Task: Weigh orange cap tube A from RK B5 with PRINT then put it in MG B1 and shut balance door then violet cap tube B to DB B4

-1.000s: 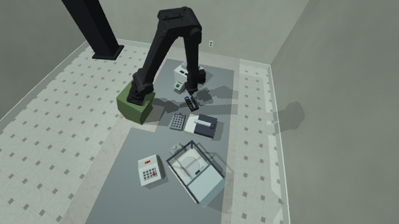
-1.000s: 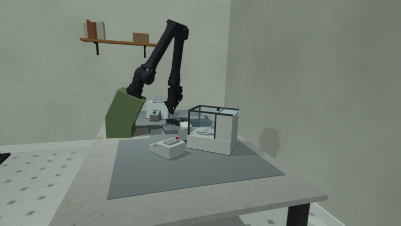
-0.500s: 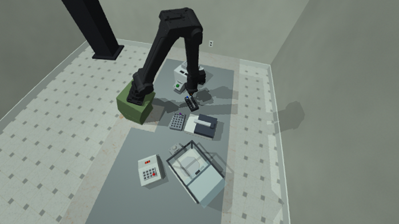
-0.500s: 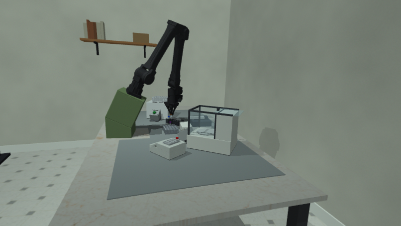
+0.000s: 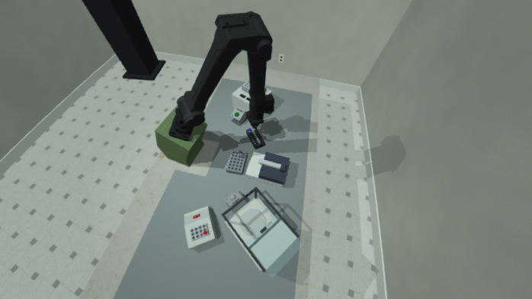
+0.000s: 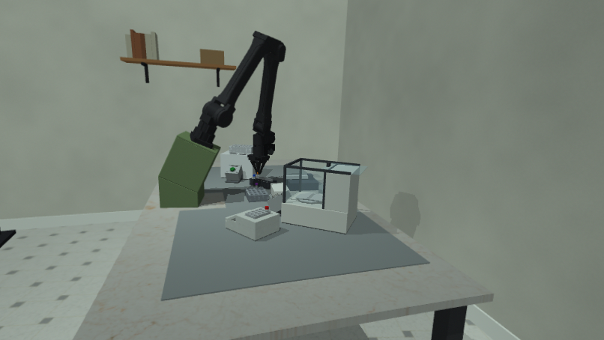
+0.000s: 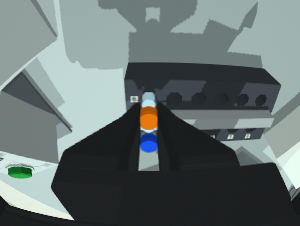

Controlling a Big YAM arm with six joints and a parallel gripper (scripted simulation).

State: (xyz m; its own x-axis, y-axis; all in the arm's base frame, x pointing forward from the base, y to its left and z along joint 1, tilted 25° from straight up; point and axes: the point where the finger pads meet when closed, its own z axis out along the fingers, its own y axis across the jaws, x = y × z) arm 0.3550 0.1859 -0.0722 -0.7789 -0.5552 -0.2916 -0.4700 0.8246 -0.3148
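My gripper (image 5: pixel 255 125) (image 6: pixel 258 172) (image 7: pixel 148 110) is shut on tube A, whose orange cap (image 7: pixel 148 120) shows between the fingertips. Tube A's clear body reaches to the leftmost bore of the back row of the magnet block (image 5: pixel 259 142) (image 7: pixel 210 73); I cannot tell how deep its end is. Tube B's violet cap (image 5: pixel 240 151) (image 6: pixel 255 184) shows in the tube rack (image 5: pixel 236 163) (image 6: pixel 257 194). The balance (image 5: pixel 243 241) (image 6: pixel 315 218) has its top door (image 5: pixel 280 245) slid back, open. The dry block (image 5: pixel 190 242) (image 6: pixel 243 230) holds a red-capped tube (image 5: pixel 204 232) (image 6: pixel 266 207). The balance's lamp cannot be made out.
A blue-capped tube (image 5: pixel 249 130) (image 7: pixel 148 143) stands in the magnet block, close in front of tube A. The mixer (image 5: pixel 237 102) (image 6: pixel 228 166) with its green button (image 5: pixel 236 114) (image 6: pixel 232 168) (image 7: pixel 20 172) is left of the gripper. The spectrophotometer (image 5: pixel 272 174) is right of the magnet block.
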